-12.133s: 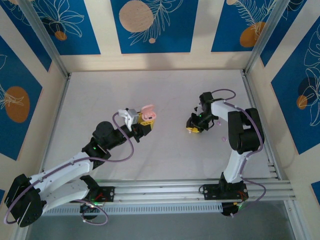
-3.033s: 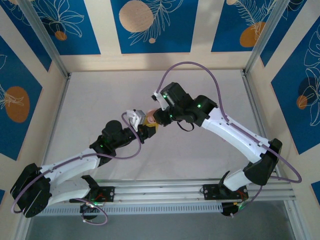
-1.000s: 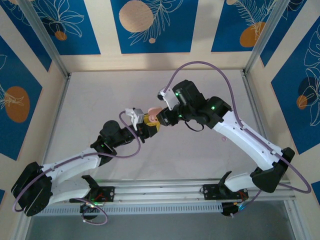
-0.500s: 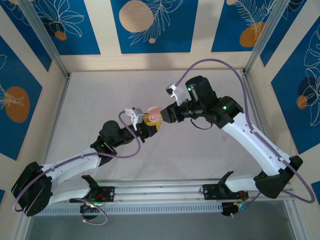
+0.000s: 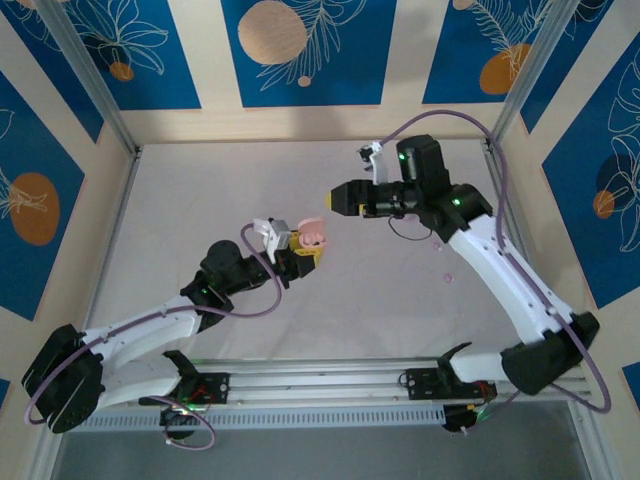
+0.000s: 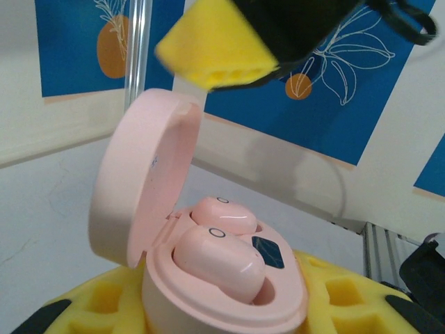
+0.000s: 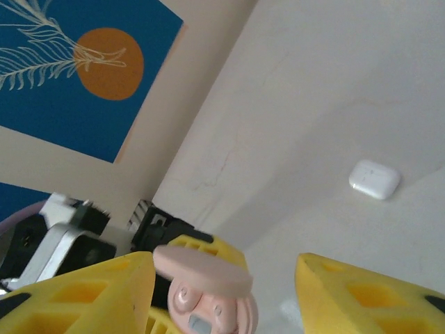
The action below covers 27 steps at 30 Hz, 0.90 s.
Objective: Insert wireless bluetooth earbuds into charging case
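Left wrist view: two pink earbuds point(image 6: 219, 261) sit seated in the open pink charging case point(image 6: 132, 202), lid upright.
Location: held above the worktop's point(image 5: 200, 190) middle.
Left gripper point(image 5: 303, 250): jaws clamped on the case base.
Right gripper point(image 5: 338, 197): jaws apart, empty, clear of the case.
Step advice: probably lid closing; push gently on the lid top, left grip steady.
Writing: none readable.

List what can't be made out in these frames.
- Left wrist view: pale pink plastic charging case, open; its underside cut off by the bottom edge.
- Same view: yellow fingertip of the right hand, blurred, cropped by the top edge.
- Top view: pale speck, too small to identify.
- Right wrist view: case interior blurred, part-hidden by its lid.
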Each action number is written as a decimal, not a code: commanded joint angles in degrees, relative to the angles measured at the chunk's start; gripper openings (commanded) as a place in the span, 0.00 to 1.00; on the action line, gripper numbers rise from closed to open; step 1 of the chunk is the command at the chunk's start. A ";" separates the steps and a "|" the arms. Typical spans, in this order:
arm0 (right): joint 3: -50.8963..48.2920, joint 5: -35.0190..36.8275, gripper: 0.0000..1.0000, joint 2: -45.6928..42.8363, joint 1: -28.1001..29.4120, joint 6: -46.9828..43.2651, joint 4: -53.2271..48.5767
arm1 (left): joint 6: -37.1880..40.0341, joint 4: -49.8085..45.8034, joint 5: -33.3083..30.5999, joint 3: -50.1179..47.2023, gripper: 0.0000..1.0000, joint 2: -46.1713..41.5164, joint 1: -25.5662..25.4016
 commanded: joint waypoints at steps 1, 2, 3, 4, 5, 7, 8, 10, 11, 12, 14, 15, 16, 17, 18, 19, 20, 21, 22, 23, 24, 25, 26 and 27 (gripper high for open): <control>4.54 -5.93 0.57 4.02 -0.58 3.58 -4.27 | 0.81 0.07 1.96 1.92 0.25 -1.35 -0.53; 5.50 -6.91 0.57 5.36 -0.61 3.58 -5.24 | 0.85 -0.01 2.05 1.86 0.25 -1.46 -0.55; 6.14 -7.89 0.58 6.52 -0.59 3.73 -5.97 | 0.98 -0.26 2.13 1.86 0.25 -1.51 -0.55; 6.63 -8.54 0.58 7.38 -0.52 3.84 -6.53 | 1.10 -0.46 2.14 1.91 0.25 -1.57 -0.54; 6.92 -9.03 0.58 8.17 -0.44 3.97 -6.93 | 1.27 -0.76 2.14 1.87 0.25 -1.68 -0.49; 7.03 -9.64 0.58 8.93 -0.10 3.97 -7.21 | 1.64 -1.00 1.81 1.84 0.25 -1.90 -0.51; 7.13 -10.07 0.58 9.33 0.13 3.65 -7.57 | 1.80 -1.15 1.70 1.84 0.25 -1.88 -0.52; 8.16 -10.73 0.59 10.44 0.42 2.63 -9.34 | 1.90 -1.10 1.69 1.94 0.25 -1.74 -0.55; 8.95 -11.12 0.59 11.15 0.58 1.63 -10.79 | 1.84 -1.09 1.70 2.00 0.25 -1.70 -0.50; 9.74 -11.20 0.59 11.73 0.75 0.78 -12.24 | 1.79 -1.01 1.59 2.04 0.25 -1.70 -0.52; 10.63 -11.19 0.59 12.55 1.04 -1.20 -14.67 | 1.69 -0.87 1.28 1.93 0.25 -1.69 -0.55; 10.71 -11.49 0.58 12.73 1.14 -1.86 -15.35 | 1.76 -0.89 1.06 1.91 0.25 -1.70 -0.48; 10.69 -11.75 0.58 12.70 1.15 -2.57 -16.00 | 1.82 -0.96 0.84 1.87 0.25 -1.77 -0.54; 10.53 -11.89 0.58 12.57 1.17 -3.04 -16.49 | 1.82 -0.95 0.53 1.86 0.25 -1.89 -0.54; 10.35 -12.05 0.58 12.36 1.15 -3.44 -16.83 | 1.86 -0.97 0.31 1.78 0.25 -2.00 -0.53; 10.11 -12.16 0.58 12.07 1.23 -3.91 -17.13 | 1.94 -0.97 0.06 1.78 0.25 -2.20 -0.55; 9.85 -12.08 0.57 11.77 1.17 -4.28 -17.38 | 2.08 -0.95 -0.11 1.65 0.25 -2.42 -0.52; 9.71 -11.74 0.57 11.41 1.15 -4.37 -17.57 | 2.17 -0.94 -0.18 1.60 0.25 -2.63 -0.54; 9.39 -11.69 0.57 11.02 1.15 -4.50 -17.67 | 2.17 -0.91 -0.40 1.38 0.25 -2.92 -0.54; 9.01 -12.04 0.57 10.45 1.15 -4.67 -17.43 | 2.07 -0.72 -0.57 1.17 0.25 -3.09 -0.55; 8.76 -12.36 0.57 10.06 1.15 -4.77 -17.41 | 2.00 -0.53 -0.62 0.87 0.25 -3.26 -0.55; 8.46 -12.71 0.57 9.56 1.15 -4.81 -17.34 | 1.99 -0.30 -0.72 0.73 0.25 -3.41 -0.52; 8.02 -13.09 0.57 8.88 1.15 -4.69 -17.15 | 1.97 -0.12 -0.83 0.56 0.25 -3.46 -0.55; 7.67 -13.45 0.57 8.57 1.15 -4.65 -16.98 | 1.99 0.05 -0.93 0.46 0.25 -3.46 -0.49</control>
